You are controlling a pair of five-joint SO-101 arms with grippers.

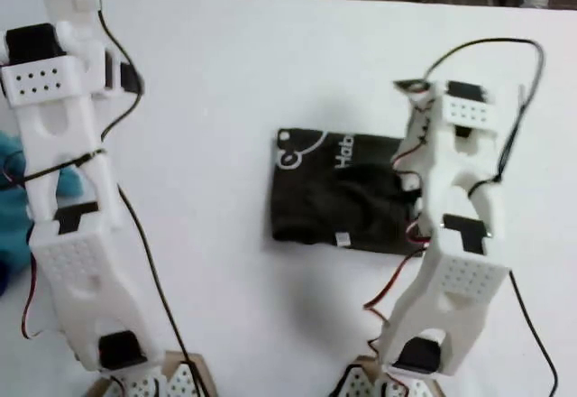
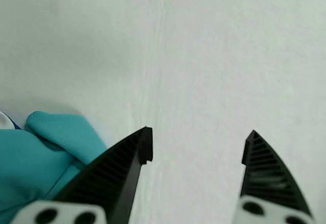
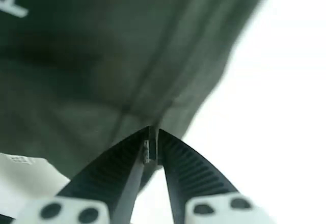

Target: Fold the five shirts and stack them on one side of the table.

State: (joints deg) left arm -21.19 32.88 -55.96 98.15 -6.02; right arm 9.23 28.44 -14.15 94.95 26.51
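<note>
- High view: the dark shirt (image 1: pixel 338 203) lies right of centre on the white table (image 1: pixel 234 72), already gathered into a rough rectangle with its pale print facing up along the upper edge.
- The right arm (image 1: pixel 451 171) stands over the shirt's right-hand edge and hides that part of the cloth.
- The left arm (image 1: pixel 68 189) runs up the left side of the frame, well apart from the dark shirt. A teal shirt (image 1: pixel 11 207) lies bunched at the left edge, just beside it.
- Left wrist view: the left gripper (image 2: pixel 198 142) hangs released, jaws spread wide over bare table and grasping nothing. The teal shirt (image 2: pixel 46 147) sits crumpled just beside one finger (image 2: pixel 122 168), and I cannot tell whether it touches.
- Right wrist view: the right gripper (image 3: pixel 153 137) is clenched, its tips pressed together right at the border of the dark shirt (image 3: pixel 102 56). A thin sliver shows between them, so it appears to pinch the hem.
- A small white label (image 3: pixel 20 160) shows on the cloth near one finger.
- Judged step: folding the dark shirt, with a side being taken over or tidied.
- The next move likely calls for carrying the pinched edge across the shirt without dragging the whole bundle, then letting go cleanly. The teal shirt remains unfolded.
</note>
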